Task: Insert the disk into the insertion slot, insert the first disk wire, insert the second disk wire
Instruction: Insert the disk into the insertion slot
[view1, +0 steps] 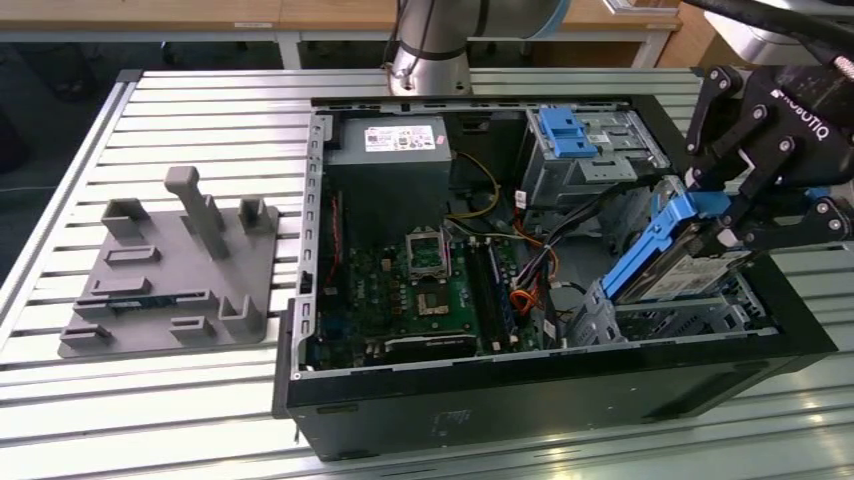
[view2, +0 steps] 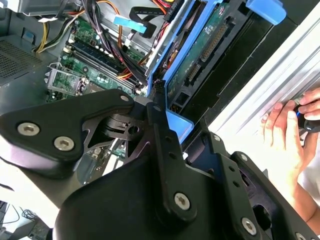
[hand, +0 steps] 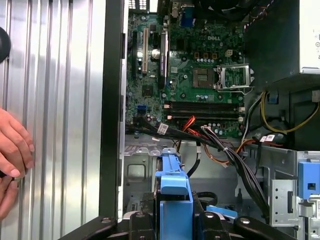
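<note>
In the exterior view my black gripper (view1: 731, 222) is shut on the disk (view1: 687, 268), a silver drive with a white label in a bright blue carrier. The disk hangs steeply tilted, its lower end at the insertion slot (view1: 674, 322), a low silver perforated cage at the near right corner of the open computer case. The second wrist view shows the disk's green underside (view2: 207, 47) and the gripper (view2: 176, 125) clamped on the carrier. In the first wrist view the blue carrier (hand: 172, 197) stands between the fingers (hand: 144, 222). Loose cables (view1: 534, 268) lie beside the cage; which are the disk wires I cannot tell.
Inside the case are the motherboard (view1: 427, 290), a grey power supply (view1: 387, 140) and a taller grey cage with a blue latch (view1: 581, 140). A grey fixture plate (view1: 174, 270) lies on the slatted table at the exterior view's left. A person's hand (view2: 287, 130) (hand: 12, 150) rests by the case.
</note>
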